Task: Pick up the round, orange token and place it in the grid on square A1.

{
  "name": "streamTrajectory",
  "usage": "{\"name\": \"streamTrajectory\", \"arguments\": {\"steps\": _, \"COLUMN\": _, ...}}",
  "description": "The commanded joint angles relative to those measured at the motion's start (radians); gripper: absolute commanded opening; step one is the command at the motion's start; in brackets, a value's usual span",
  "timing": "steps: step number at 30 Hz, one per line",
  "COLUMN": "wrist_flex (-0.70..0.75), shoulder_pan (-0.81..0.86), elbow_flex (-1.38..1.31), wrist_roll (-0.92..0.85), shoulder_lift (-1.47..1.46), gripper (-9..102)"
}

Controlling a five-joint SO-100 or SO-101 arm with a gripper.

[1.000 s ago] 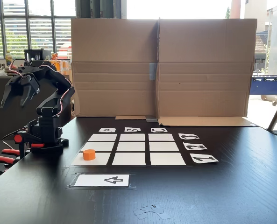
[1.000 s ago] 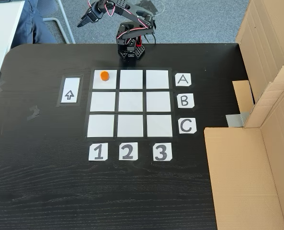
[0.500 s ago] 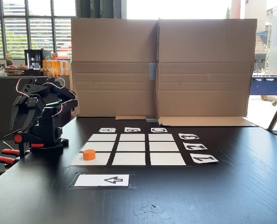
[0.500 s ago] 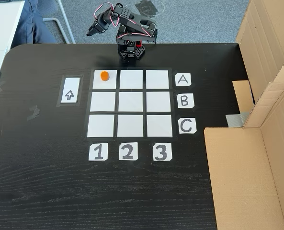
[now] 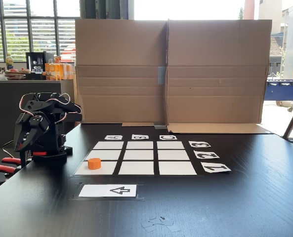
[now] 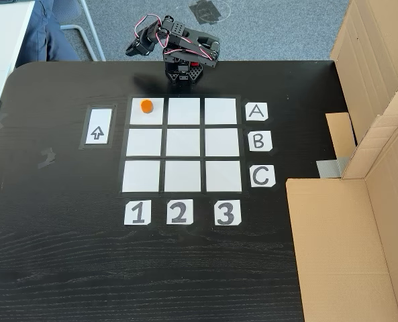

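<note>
Orange token (image 6: 145, 105) sits on square A1 (image 6: 152, 115), well apart from our folded gripper (image 5: 23, 143).
Our jaws are nearly closed; we should keep the arm tucked, clear of the grid (image 6: 182, 176).

You see a small bright orange plastic token (image 6: 146, 105) on a white-celled grid with black gaps (image 6: 182, 167), atop a black wood-grain table (image 6: 64, 255), beside plain brown cardboard walls (image 5: 168, 71).
</note>
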Motion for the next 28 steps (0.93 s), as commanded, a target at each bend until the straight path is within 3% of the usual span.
{"name": "streamTrajectory", "arguments": {"steps": 1, "wrist_flex": -0.020, "shoulder_pan": 0.144, "elbow_flex": 0.032, "wrist_roll": -0.046, "shoulder_lift": 0.008, "gripper": 1}}
{"name": "streamTrajectory", "arguments": {"steps": 28, "wrist_flex": -0.014, "shoulder_pan": 0.156, "elbow_flex": 0.046, "wrist_roll": -0.041, "shoulder_lift": 0.008, "gripper": -1}}
